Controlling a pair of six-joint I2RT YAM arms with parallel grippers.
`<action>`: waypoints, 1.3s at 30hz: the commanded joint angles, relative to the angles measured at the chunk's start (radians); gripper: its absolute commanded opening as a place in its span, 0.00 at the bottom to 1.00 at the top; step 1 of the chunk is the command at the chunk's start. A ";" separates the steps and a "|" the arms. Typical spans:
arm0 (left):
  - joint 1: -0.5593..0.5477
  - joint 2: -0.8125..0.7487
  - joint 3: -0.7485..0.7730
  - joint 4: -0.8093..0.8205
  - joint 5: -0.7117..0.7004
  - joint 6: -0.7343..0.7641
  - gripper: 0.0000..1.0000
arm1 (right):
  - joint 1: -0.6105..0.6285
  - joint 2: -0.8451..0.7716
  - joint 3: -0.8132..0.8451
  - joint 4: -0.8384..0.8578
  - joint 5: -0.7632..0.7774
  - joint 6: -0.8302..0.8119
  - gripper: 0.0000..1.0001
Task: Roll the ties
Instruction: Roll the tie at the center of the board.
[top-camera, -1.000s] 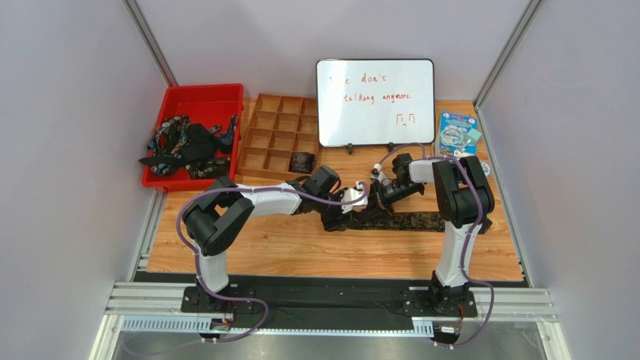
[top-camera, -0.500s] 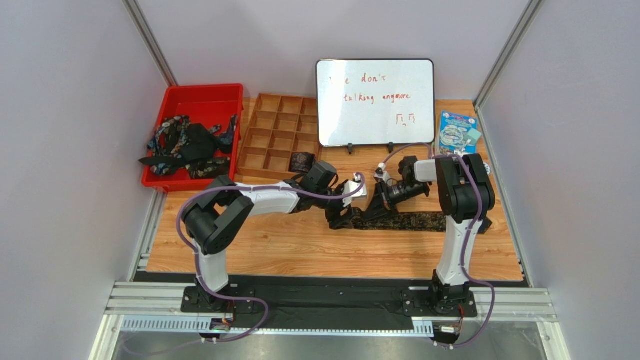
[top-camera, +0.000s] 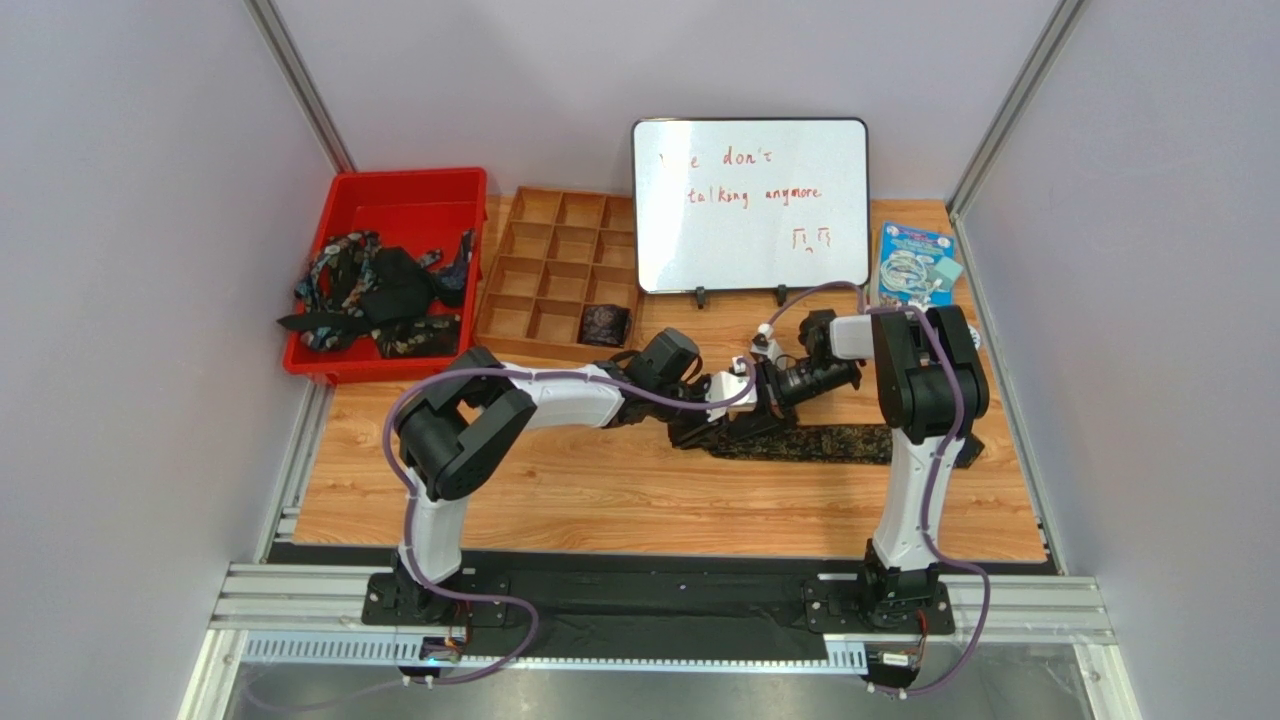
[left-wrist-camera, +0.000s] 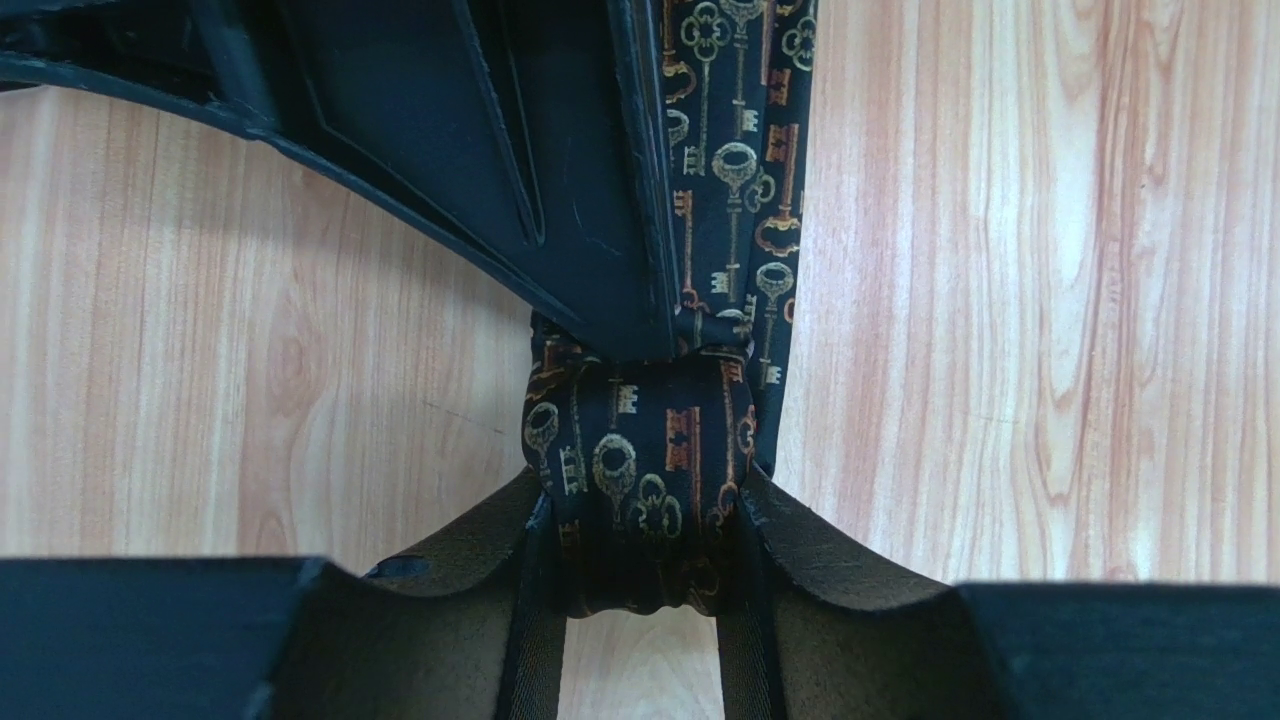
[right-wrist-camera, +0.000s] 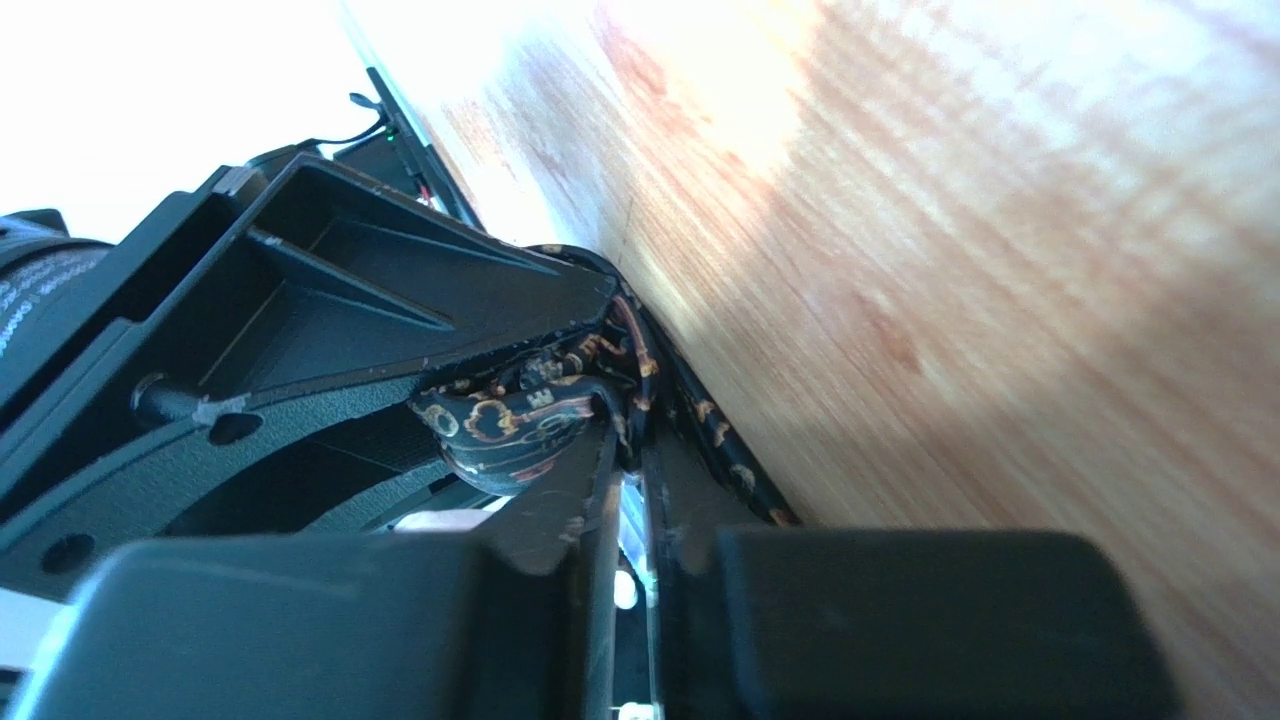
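The tie (top-camera: 827, 443) lies flat on the pale wooden counter (top-camera: 601, 503) between grey walls (top-camera: 135, 300), its end coiled. The jaws of the left gripper (left-wrist-camera: 639, 525) clamp that coil. The right gripper (right-wrist-camera: 631, 443) has its jaws barely apart there; I cannot tell if they grip.

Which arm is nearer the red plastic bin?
Left. The left arm bends just in front of the red plastic bin; the right arm stands far to its right.

Left claw (left-wrist-camera: 643, 548) slid right, closed around rolled tie end (left-wrist-camera: 639, 450); flat tie length about the same.
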 joint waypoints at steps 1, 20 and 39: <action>-0.009 -0.036 -0.004 -0.118 -0.072 0.085 0.22 | -0.010 0.000 0.045 -0.080 0.091 0.009 0.23; 0.037 -0.132 -0.046 -0.060 0.011 0.000 0.18 | -0.041 -0.003 0.030 -0.094 0.353 0.082 0.17; 0.074 -0.031 0.085 -0.366 -0.016 0.297 0.18 | -0.033 -0.009 0.045 -0.066 0.274 0.128 0.18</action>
